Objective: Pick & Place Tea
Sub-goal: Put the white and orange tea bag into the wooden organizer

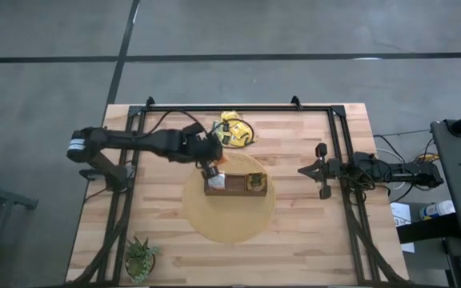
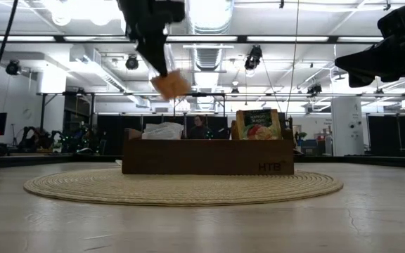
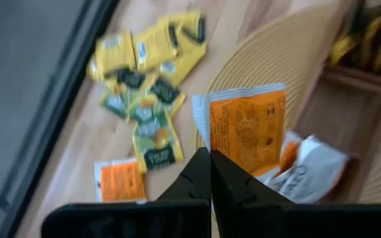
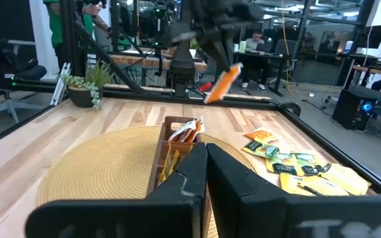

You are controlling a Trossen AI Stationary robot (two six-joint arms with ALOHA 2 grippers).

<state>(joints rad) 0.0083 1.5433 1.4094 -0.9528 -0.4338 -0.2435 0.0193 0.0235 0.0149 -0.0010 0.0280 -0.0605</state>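
The left gripper [image 1: 212, 169] is clamped on an orange tea sachet [image 3: 247, 129], holding it in the air above the left end of the long brown box [image 1: 235, 186]. In the low view the sachet [image 2: 171, 84] hangs tilted, clear of the box [image 2: 207, 166], with the dark fingers pinching it from above. The box lies on a round woven mat [image 1: 229, 222] near the middle of the wooden table [image 1: 294, 240]. Its left end already holds a few sachets in white and orange [image 3: 309, 173], and a green and yellow packet [image 2: 258, 125] stands upright near its right end. A loose pile of yellow and green sachets [image 1: 235, 130] lies on the table at about twelve o'clock from the box, just off the mat; one more orange sachet [image 3: 118, 180] lies beside the pile. The right gripper [image 1: 323, 170] is closed and empty, waiting at three o'clock, well apart from the mat. A small potted plant [image 1: 141, 258] sits at seven o'clock, near the table's corner.
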